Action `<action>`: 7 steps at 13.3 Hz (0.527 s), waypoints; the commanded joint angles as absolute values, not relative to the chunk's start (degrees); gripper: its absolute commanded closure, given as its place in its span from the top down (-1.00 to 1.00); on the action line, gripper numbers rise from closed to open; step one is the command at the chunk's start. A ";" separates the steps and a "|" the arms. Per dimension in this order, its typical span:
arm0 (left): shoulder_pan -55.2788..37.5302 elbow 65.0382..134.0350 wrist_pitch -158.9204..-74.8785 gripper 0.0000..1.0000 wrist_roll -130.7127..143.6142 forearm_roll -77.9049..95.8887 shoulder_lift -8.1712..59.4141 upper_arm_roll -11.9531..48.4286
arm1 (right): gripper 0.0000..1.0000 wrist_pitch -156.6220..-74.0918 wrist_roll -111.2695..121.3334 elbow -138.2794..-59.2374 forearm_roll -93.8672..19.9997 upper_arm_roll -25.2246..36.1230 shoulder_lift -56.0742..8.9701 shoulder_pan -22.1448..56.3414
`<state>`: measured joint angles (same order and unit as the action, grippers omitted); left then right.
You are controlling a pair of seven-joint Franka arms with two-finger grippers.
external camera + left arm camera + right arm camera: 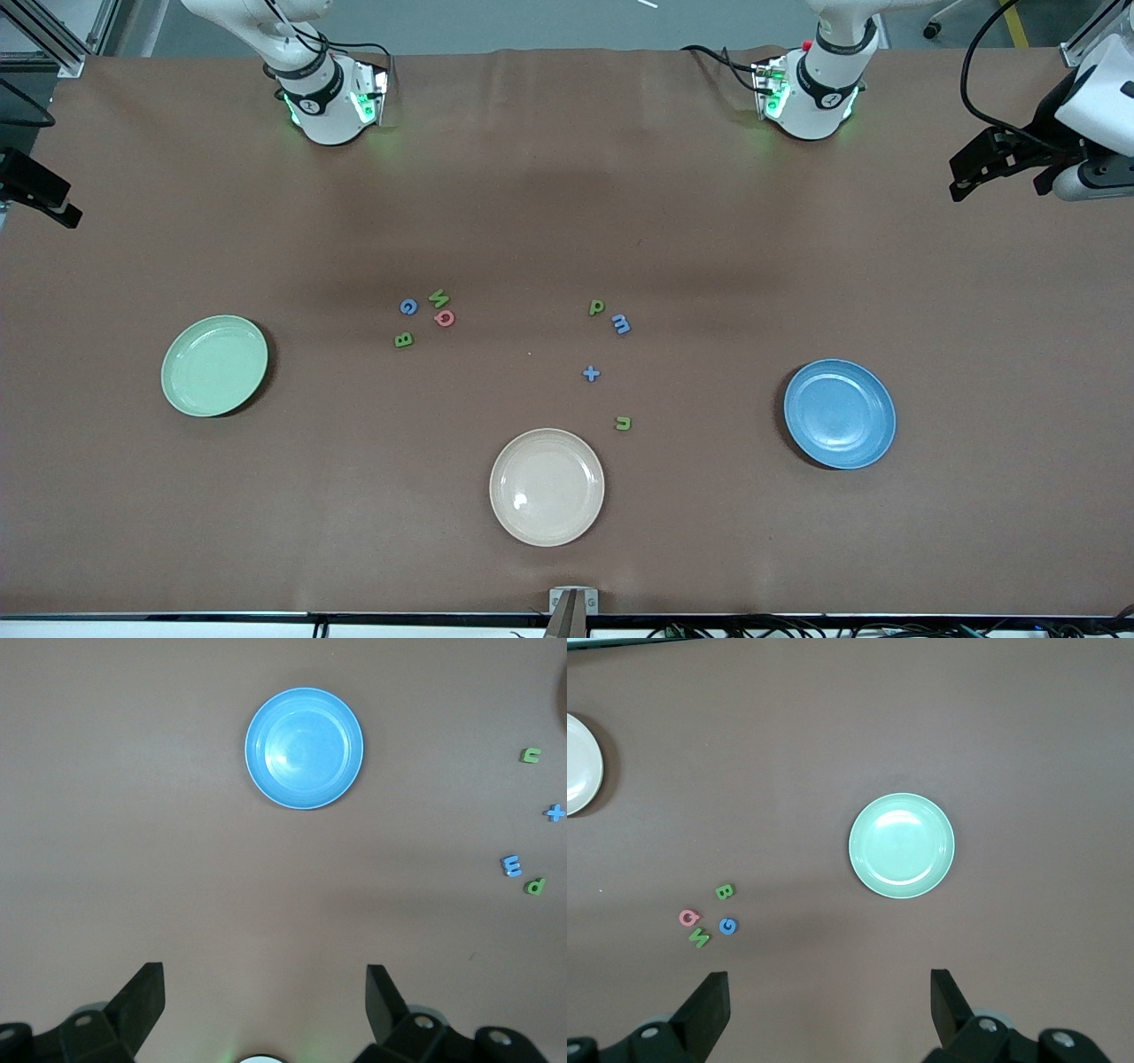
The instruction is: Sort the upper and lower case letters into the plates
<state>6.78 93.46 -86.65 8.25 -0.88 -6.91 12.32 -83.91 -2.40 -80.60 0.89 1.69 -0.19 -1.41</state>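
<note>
The mint green plate (214, 365) lies toward the right arm's end of the table and the blue plate (839, 413) toward the left arm's end; both are empty. Between them lie capital letters G (407, 307), W (438, 297), Q (445, 318) and B (404, 339), and small letters p (597, 307), m (621, 324) and n (623, 423). My left gripper (264, 983) is open and empty, high over bare table, with the blue plate (304, 748) in its view. My right gripper (829, 988) is open and empty, high up, with the green plate (902, 845) in its view.
A cream-beige plate (547, 486) lies empty nearest the front camera, between the two plates. A blue plus sign (592, 374) lies among the small letters. My black grippers are at both ends of the table (1010, 155) (35, 190).
</note>
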 commanded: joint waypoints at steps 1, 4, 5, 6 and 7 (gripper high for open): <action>7.47 92.72 -85.43 1.00 7.12 0.26 -7.12 12.57 | 1.00 -83.76 -2.37 -79.80 0.18 1.32 -0.44 -2.20; 7.82 92.46 -85.60 1.00 7.21 0.18 -6.51 12.48 | 1.00 -83.76 -2.37 -79.80 0.18 1.32 -0.44 -2.11; 7.82 91.94 -85.61 1.00 7.47 0.26 -6.07 12.57 | 1.00 -83.76 -2.37 -79.80 0.18 1.32 -0.44 -2.11; 7.91 89.24 -85.52 1.00 7.56 0.00 -3.72 12.48 | 1.00 -84.02 -2.46 -79.80 0.09 1.32 -0.53 -2.11; 7.91 88.08 -85.17 1.00 7.56 -0.09 -2.47 12.48 | 1.00 -84.63 -2.46 -79.80 0.00 1.32 -0.61 -1.85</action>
